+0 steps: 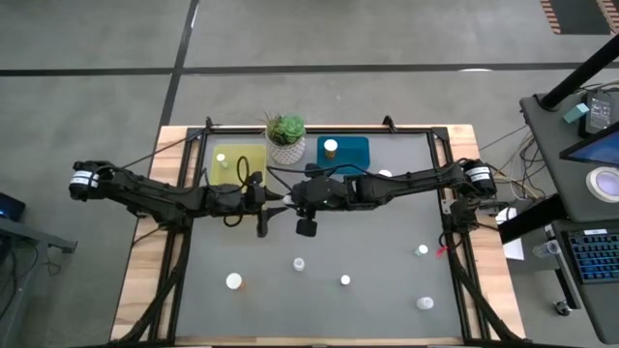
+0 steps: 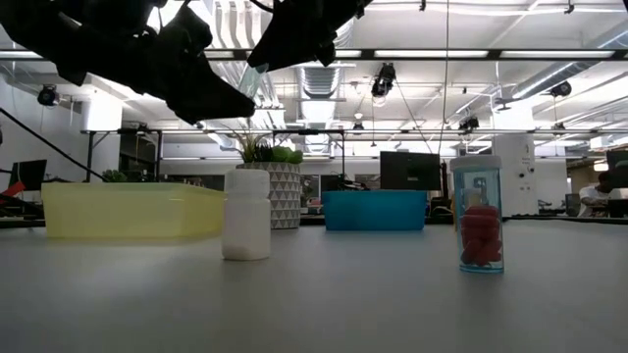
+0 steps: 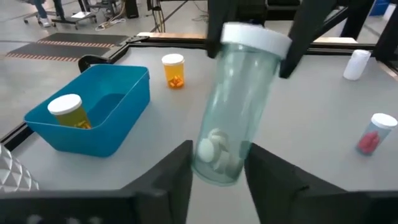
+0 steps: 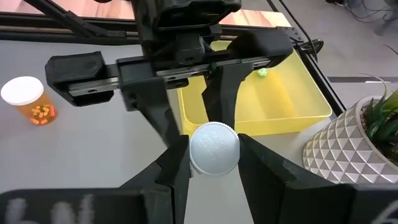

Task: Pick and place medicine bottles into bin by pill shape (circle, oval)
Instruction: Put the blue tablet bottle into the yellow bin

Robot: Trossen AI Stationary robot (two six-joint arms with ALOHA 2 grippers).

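A clear medicine bottle (image 3: 239, 106) with a white cap (image 4: 214, 148) and round white pills at its bottom hangs above the table's middle, between both arms. My left gripper (image 3: 221, 177) is shut on its lower body, a finger pressed to each side. My right gripper (image 4: 214, 158) is shut on the cap end, its fingers (image 3: 298, 37) showing past the bottle in the left wrist view. In the high view the two grippers, left (image 1: 276, 201) and right (image 1: 295, 198), meet tip to tip. The yellow bin (image 1: 239, 164) and blue bin (image 1: 343, 150) sit at the back.
A potted plant (image 1: 286, 135) stands between the bins. An amber bottle (image 3: 68, 112) lies in the blue bin, another (image 3: 173, 70) just outside it. Loose bottles dot the front: a white one (image 2: 246, 214), one with red pills (image 2: 478, 213), others (image 1: 233, 281), (image 1: 425, 303).
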